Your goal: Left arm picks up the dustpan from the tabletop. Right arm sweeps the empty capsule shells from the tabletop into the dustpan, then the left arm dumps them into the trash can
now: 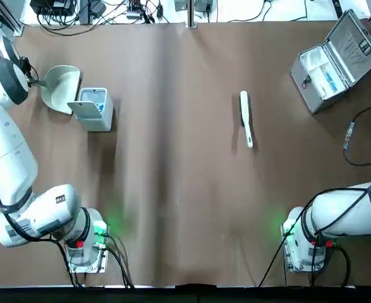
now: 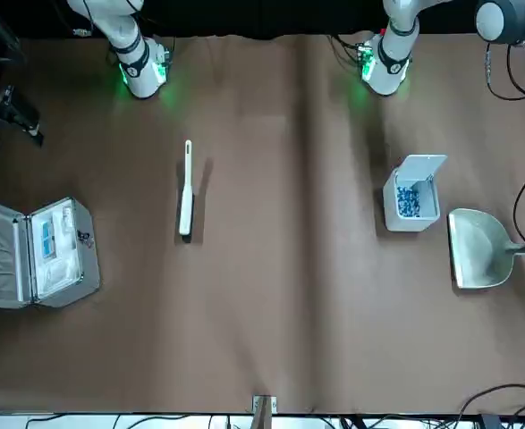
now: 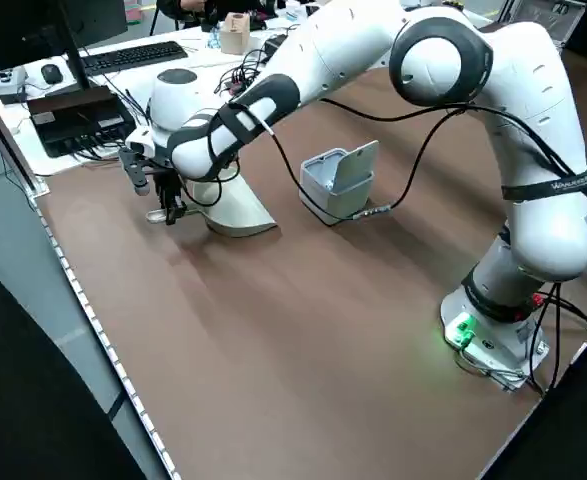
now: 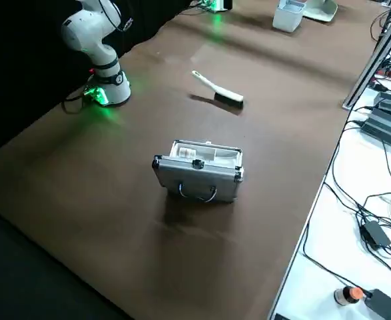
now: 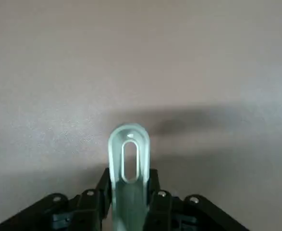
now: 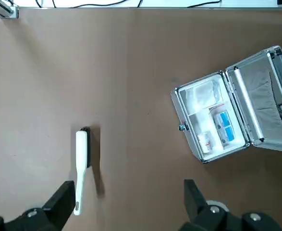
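The cream dustpan [image 1: 62, 88] lies at the far left of the table, its scoop beside the trash can [image 1: 100, 117]. My left gripper [image 1: 35, 81] is shut on the dustpan's thin handle [image 5: 128, 149], with a black finger on each side. Seen from the left side, the dustpan [image 3: 238, 212] sits low on the tabletop. The trash can [image 2: 411, 219] has its flap lid up, and blue-teal capsule shells [image 2: 409, 201] lie inside it. I see no shells on the tabletop. My right gripper [image 6: 128, 211] hangs open high over the table, holding nothing.
A slim white brush [image 1: 246, 117] lies right of the table's middle. An open silver metal case [image 1: 337, 60] stands at the far right. Cables and desk equipment line the far edge. Both arm bases [image 1: 84, 243] glow green at the near edge.
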